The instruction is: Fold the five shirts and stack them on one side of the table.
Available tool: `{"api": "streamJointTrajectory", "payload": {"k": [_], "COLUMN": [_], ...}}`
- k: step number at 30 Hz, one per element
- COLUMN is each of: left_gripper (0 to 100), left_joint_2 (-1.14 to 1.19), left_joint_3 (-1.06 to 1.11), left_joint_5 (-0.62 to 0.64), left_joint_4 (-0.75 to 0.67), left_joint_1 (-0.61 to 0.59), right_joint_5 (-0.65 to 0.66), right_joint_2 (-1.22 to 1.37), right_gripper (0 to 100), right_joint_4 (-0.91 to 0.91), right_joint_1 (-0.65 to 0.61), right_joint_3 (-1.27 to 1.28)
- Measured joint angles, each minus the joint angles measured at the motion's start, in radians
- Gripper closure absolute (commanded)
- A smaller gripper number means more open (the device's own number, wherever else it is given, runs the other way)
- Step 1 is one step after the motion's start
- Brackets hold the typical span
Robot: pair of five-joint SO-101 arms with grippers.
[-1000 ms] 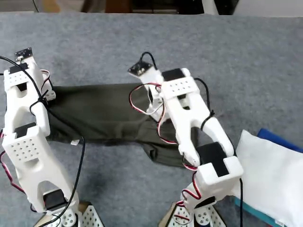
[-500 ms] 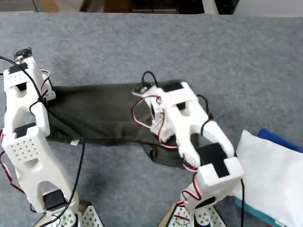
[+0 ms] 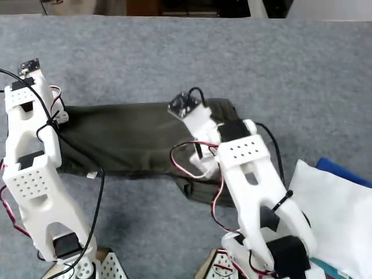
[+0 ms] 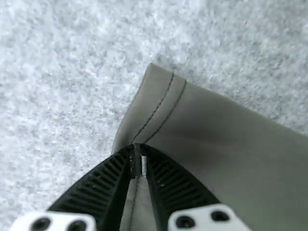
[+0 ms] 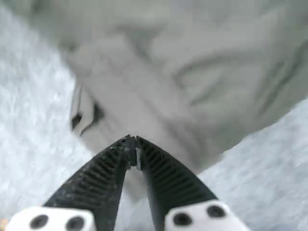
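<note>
Fingers of the left gripper point(image 4: 137, 161) are clamped together on the hem of the olive shirt point(image 4: 216, 144), pinching the stitched edge just below its corner. Fingers of the right gripper point(image 5: 134, 151) are pressed tip to tip with no gap. They sit over crumpled olive fabric, and that picture is blurred, so I cannot tell if any cloth is caught between them.

High view: olive shirt point(image 3: 128, 136) lies as a long flat band across the middle of the grey table cover point(image 3: 290, 70), running from the left arm point(image 3: 32, 168) to the right arm point(image 3: 250, 174). Its left end sits at the left arm's wrist, where the pinch is. Its right end is rumpled, with a loose flap point(image 3: 197, 189) sticking out toward the arm bases. Small white tag point(image 3: 92, 174) shows on the near edge of the shirt, beside the left arm. Right arm stands over the right part of the shirt, and its wrist camera board point(image 3: 185, 106) is above the shirt's far edge. Red and black wires loop off both arms.

White folded cloth point(image 3: 337, 221) lies at the right side of the table, near the right arm's base and apart from the olive shirt. Blue cloth point(image 3: 343, 170) pokes out from under its far edge, and a teal strip point(image 3: 308, 256) shows under its near edge.
</note>
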Motion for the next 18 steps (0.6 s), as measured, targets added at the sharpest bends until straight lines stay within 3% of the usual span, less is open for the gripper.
{"api": "streamJointTrajectory", "payload": {"k": [8,13,18], "left_gripper": [98,98,98], "left_joint_2": [0.000,0.000,0.000], "left_joint_3": [0.000,0.000,0.000], "left_joint_5": [0.000,0.000,0.000], "left_joint_4": [0.000,0.000,0.000], "left_joint_1": [0.000,0.000,0.000], "right_joint_5": [-0.003,-0.003,-0.003], "right_joint_2": [0.281,0.496,0.528], "right_gripper": [99.3,99.3,99.3], "right_joint_4": [-0.124,-0.117,-0.051], "right_joint_1": [0.000,0.000,0.000], "right_joint_3": [-0.149,-0.224,-0.227]}}
